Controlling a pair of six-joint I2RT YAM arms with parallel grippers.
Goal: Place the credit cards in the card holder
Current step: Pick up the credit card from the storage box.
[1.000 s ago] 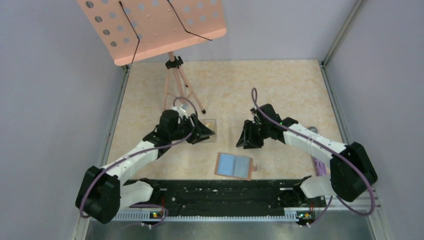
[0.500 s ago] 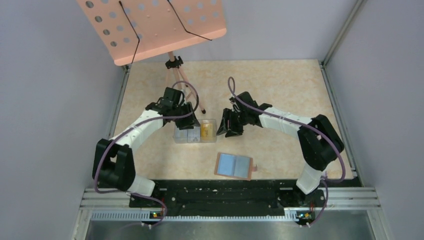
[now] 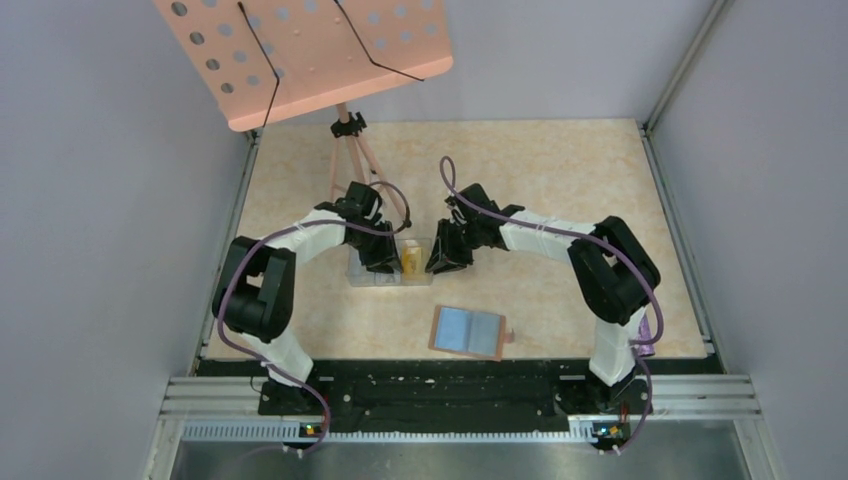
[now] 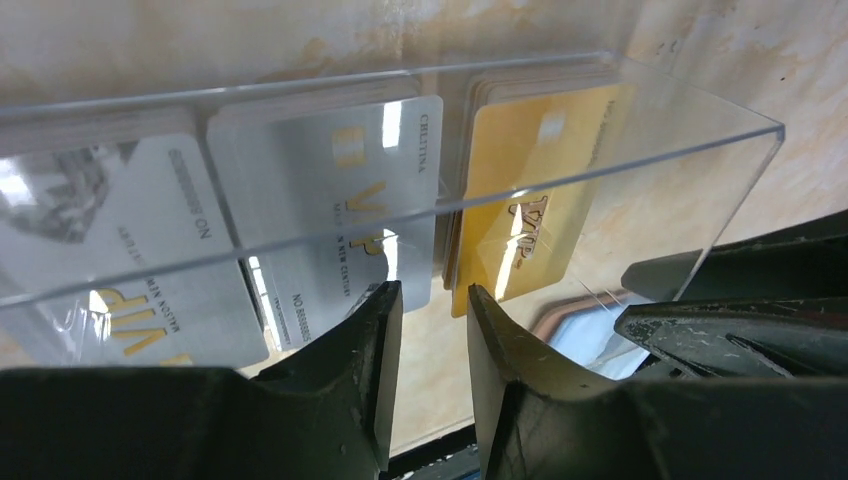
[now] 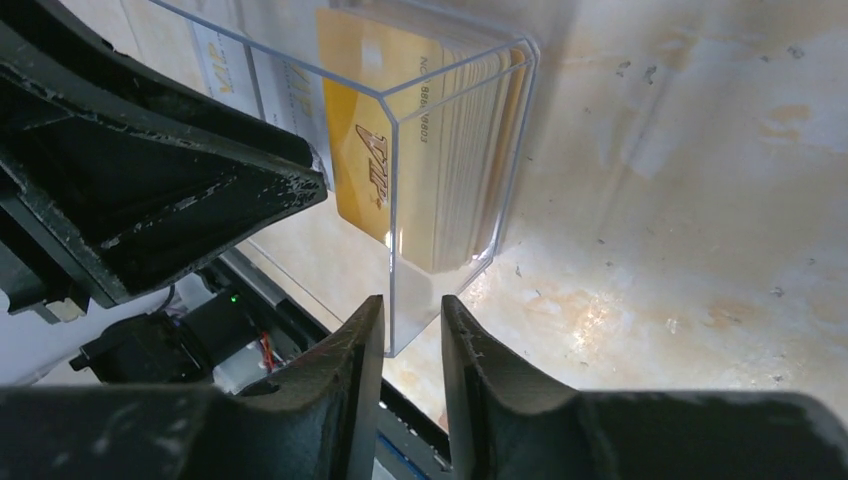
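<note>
On the table (image 3: pixel 560 180): a clear box (image 4: pixel 700 170) and, nearer the arms, the card holder (image 3: pixel 467 331), lying open. Inside the box, the credit cards (image 4: pixel 520 190), lying flat in stacks. Step one, it seems: getting a card out. Left gripper (image 4: pixel 428 300) a little spread, pinching nothing. Right gripper (image 5: pixel 408 310) a little spread around a box corner. Next, likely: reach over the rim, pinch one yellow card.

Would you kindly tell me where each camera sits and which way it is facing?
Top external: above and behind the arm bases, looking down on the table; the left arm and right arm show.
Left wrist: on the left arm, looking past the left pincer into the clear box of credit cards.
Right wrist: on the right arm, facing the box's end past the right pincer.
Shared: all three show the box and cards.
</note>
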